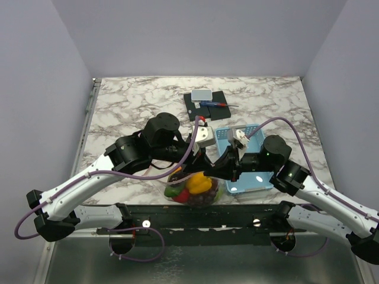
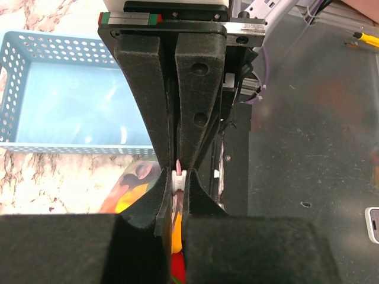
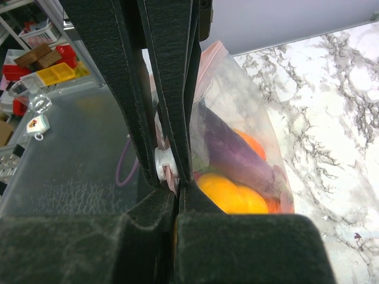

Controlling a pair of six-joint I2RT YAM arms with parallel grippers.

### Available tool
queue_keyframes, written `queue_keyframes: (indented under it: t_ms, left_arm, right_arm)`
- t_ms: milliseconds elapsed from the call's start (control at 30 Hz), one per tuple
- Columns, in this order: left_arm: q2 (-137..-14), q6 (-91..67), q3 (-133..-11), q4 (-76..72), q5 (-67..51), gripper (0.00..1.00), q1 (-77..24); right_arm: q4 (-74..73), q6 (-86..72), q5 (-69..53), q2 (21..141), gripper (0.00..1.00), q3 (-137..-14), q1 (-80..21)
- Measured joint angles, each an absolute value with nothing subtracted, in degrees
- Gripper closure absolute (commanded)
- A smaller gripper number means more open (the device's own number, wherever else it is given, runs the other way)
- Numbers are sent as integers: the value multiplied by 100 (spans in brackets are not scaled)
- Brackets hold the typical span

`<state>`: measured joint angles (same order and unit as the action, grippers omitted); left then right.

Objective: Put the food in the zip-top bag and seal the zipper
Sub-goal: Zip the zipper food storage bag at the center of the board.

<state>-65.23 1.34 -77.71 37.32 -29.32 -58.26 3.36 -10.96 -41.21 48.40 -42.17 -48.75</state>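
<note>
Two grippers meet nose to nose over the mouth of a clear bag point(image 3: 231, 89), both clenched on the same thin pink zipper point(image 2: 179, 163). In the left wrist view, the left gripper point(image 2: 177, 204) reaches up from the bottom of the frame with its black fingers pressed together on the strip. The right gripper point(image 2: 177, 155) comes down from the top, its fingers also pressed tight on it. A small white tab point(image 2: 177, 177) sits on the zipper right where the two sets of fingertips meet. The right wrist view shows the same pinch from the other side, with the white tab at the seam between the fingers. Beside it, the pink-tinted bag bulges with toy food: a yellow piece point(image 3: 228, 195) lowest, a dark purple piece point(image 3: 228, 148) above it, and an orange piece point(image 3: 251, 145) behind. From the overhead camera, the bag lies at the near edge of a marble table point(image 1: 130, 100), between the two arms. Yellow, red and green shapes show through the plastic. Just to its right, and touching or nearly touching it, stands a light-blue basket point(image 1: 220, 133), partly covered by the right arm. Well apart, at the far side of the table, a dark pad point(image 1: 192, 109) carries a small white box point(image 1: 201, 94) and a screwdriver point(image 1: 216, 104).
</note>
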Motion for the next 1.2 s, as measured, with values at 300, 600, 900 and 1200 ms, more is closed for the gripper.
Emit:
queue_keyframes:
  t_ms: [300,600,900,1200]
  left_arm:
    - [-6407,130,-7697,3450,-2912,100,-5837]
    - [-6298,123,-7634,3326,-2871,100,-5863]
    - [-6042,106,-7537,3463,-2639,100,-5861]
    - [-5806,86,-7443,3715,-2355,100,-5857]
  right_arm:
    - [331,-1068,-3861,4442,100,-4189,-4882]
    - [336,-1048,-3524,4143,100,-4123,-4897]
    - [338,-1000,-3155,4040,99,-4123,-4915]
    - [338,-840,-2744,4027,99,-4123,-4934]
